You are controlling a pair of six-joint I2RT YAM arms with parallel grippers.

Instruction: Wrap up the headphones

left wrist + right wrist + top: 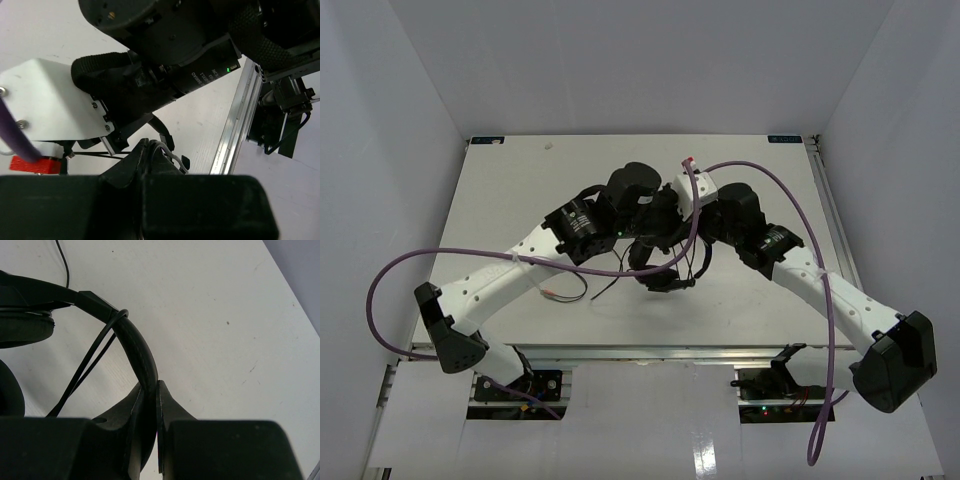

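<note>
In the right wrist view my right gripper (150, 385) is shut on the black curved headband of the headphones (137, 347). A padded earcup (25, 327) shows at the left, and the thin black cable (87, 365) loops over the headband and hangs down in two strands. My left gripper (145, 145) is shut, with a thin cable (170, 154) coming out at its tips. From above, both grippers meet over the headphones (665, 278) mid-table. The cable's reddish plug (552, 295) lies on the table to the left.
The right arm's wrist (180, 60) and its white camera mount (50, 100) are close beyond my left gripper. Purple arm cables (410, 270) arc over both sides of the table. An aluminium rail (235, 120) marks the table edge. White walls enclose the table (520, 180).
</note>
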